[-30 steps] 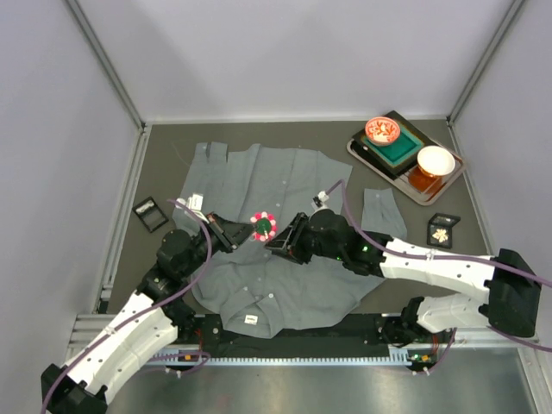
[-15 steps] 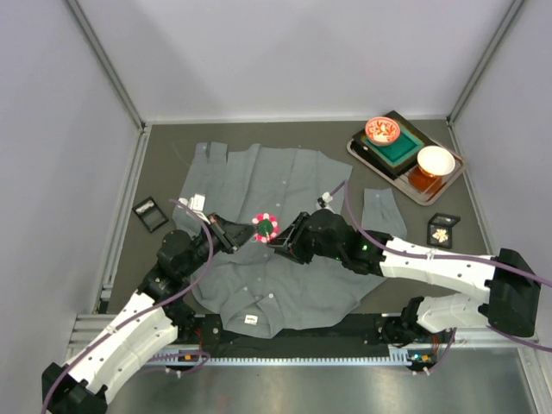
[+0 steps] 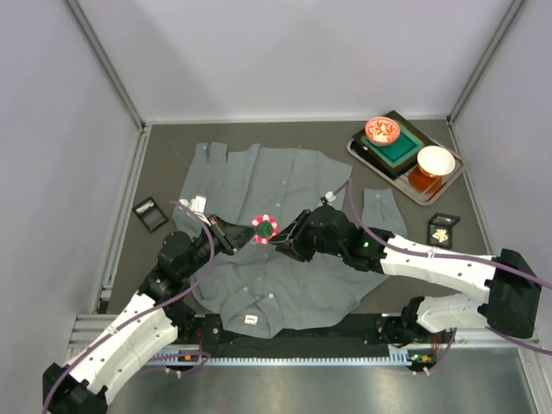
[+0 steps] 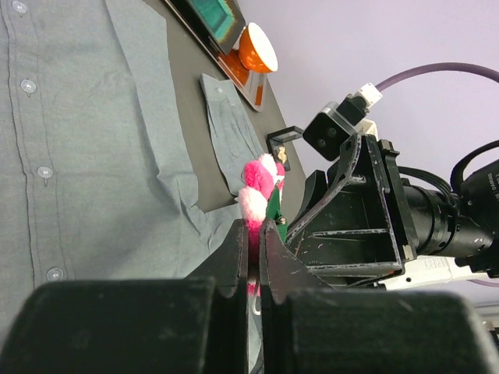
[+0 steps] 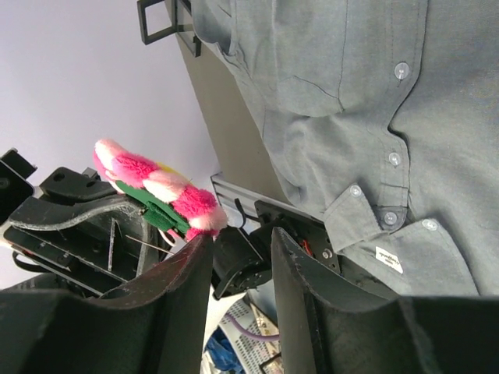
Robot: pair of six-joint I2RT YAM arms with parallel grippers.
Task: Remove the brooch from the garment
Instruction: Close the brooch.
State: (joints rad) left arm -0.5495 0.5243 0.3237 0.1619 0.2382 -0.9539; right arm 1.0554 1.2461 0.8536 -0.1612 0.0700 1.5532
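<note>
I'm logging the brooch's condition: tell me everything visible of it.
The brooch is a fluffy ring of pink and white tufts around a green centre, plush-looking. The left gripper pinches its edge, holding it roughly flat, apparently clear of the shirt. The right gripper, jaws open, is right beside it.

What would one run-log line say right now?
left gripper: shut on brooch | right gripper: open beside brooch | brooch: held above garment

No legible text or labels
</note>
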